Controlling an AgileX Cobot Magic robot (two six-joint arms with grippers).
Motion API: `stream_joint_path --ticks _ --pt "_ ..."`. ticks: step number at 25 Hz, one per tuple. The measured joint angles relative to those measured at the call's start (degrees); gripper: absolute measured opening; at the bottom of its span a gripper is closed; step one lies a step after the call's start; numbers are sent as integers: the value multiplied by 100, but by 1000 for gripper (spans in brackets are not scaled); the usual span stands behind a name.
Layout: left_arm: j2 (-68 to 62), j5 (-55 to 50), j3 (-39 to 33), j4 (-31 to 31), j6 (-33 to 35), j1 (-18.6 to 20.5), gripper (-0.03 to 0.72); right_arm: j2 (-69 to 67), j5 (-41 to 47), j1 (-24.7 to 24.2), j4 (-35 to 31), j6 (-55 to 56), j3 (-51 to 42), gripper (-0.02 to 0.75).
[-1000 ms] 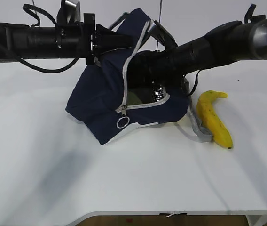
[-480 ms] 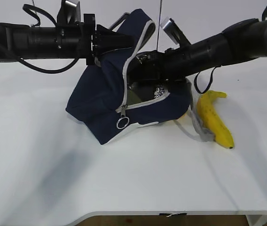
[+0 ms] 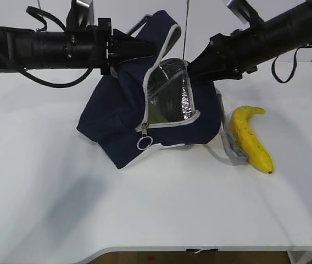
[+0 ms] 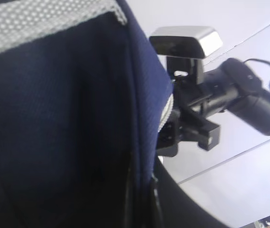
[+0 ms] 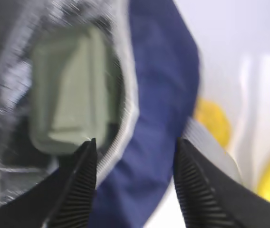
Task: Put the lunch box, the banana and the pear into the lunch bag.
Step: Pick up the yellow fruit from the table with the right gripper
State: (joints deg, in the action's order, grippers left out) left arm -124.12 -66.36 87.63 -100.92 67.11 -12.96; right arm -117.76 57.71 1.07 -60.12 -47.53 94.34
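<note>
Right claw [image 5: 132, 183] empty, jaws apart, above lunch bag [image 3: 117, 118] mouth. Left claw [image 3: 111, 47] seemingly pinched on bag rim, likely keeping opening wide; grip hidden. Lunch box [image 5: 71, 107] inside bag. Banana [image 3: 249, 138] on worktop [image 3: 46, 192] beside bag. Pear unclear.

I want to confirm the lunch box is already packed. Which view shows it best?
The right wrist view: the sage-green lunch box fills the lunch bag opening, though blurred. The exterior view shows only a green sliver behind the foil lining. The left wrist view shows none of it.
</note>
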Motion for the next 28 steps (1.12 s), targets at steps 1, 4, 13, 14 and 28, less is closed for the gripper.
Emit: stream_joint_path --ticks 1,4,13,14,28 --pt "0 0 0 0 28 0 5 65 9 -14 202 118 0 417" --pt "0 0 0 0 148 0 5 227 35 -73 834 615 0 417" --pt "0 0 0 11 258 0 5 302 228 -73 2501 2078 0 417" --pt "0 0 0 11 258 0 5 302 238 -73 2696 2205 0 417" --pt "0 -13 0 19 271 112 5 224 251 -85 4201 3295 0 417"
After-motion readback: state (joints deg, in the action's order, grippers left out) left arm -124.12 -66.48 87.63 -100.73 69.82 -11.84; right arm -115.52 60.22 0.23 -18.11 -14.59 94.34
